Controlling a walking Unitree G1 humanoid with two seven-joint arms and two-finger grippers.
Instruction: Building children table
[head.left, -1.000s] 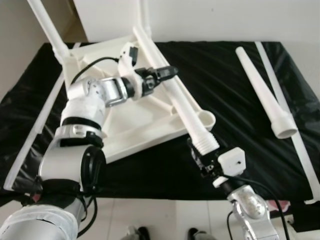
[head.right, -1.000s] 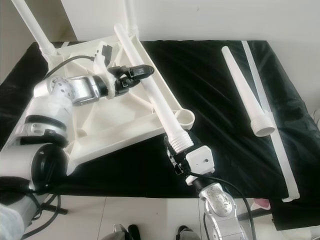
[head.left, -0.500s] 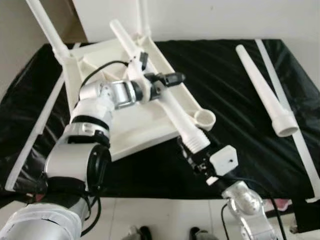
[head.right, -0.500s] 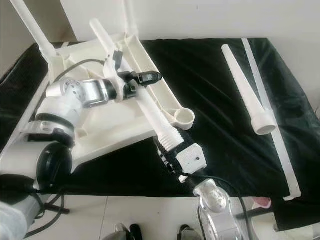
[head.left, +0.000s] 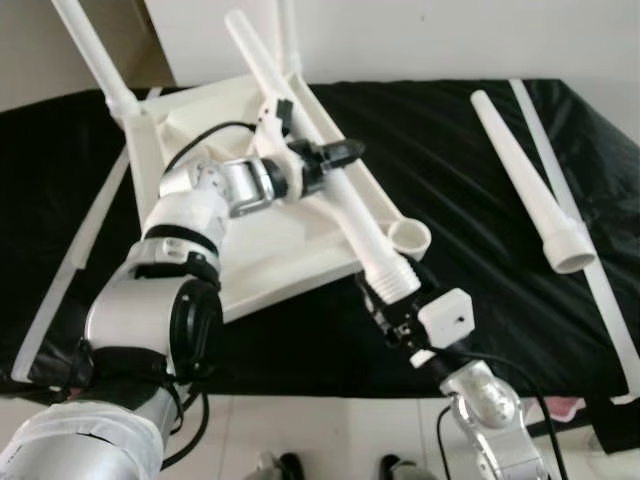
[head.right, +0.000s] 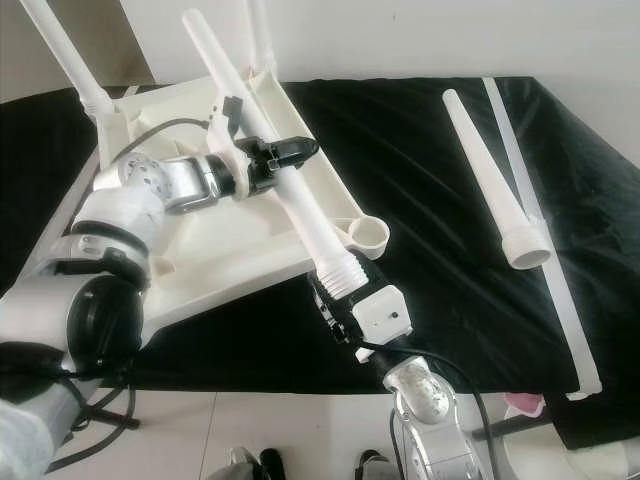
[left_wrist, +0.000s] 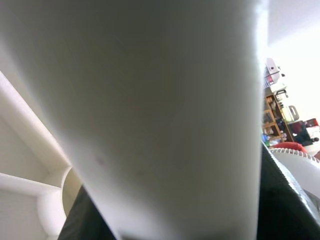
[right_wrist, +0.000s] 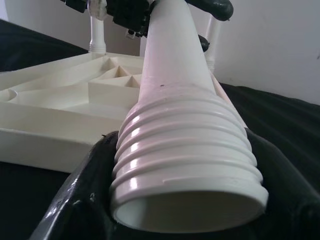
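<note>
The white tabletop (head.left: 250, 240) lies upside down on the black-covered worktop (head.left: 470, 180), and everything here is placed against its empty round corner socket (head.left: 408, 237). A loose table leg (head.left: 330, 180) is held in the air just beside that socket, its threaded end lowest and slanting past the socket's rim, not in it. The right gripper (head.left: 395, 312) has its fingers clamped around the threaded end; the left gripper (head.left: 335, 155) has its fingers closed on the leg's shaft further up, over the tabletop's ribbed underside. Another leg (head.left: 530, 190) lies well apart from the socket on the cloth.

The likely trouble is misalignment. With the leg tilted, the thread may catch crookedly on the socket rim and jam. The right fingers cover the thread itself, so they could block it from entering. The two arms pulling unevenly might also shove the tabletop across the cloth.
</note>
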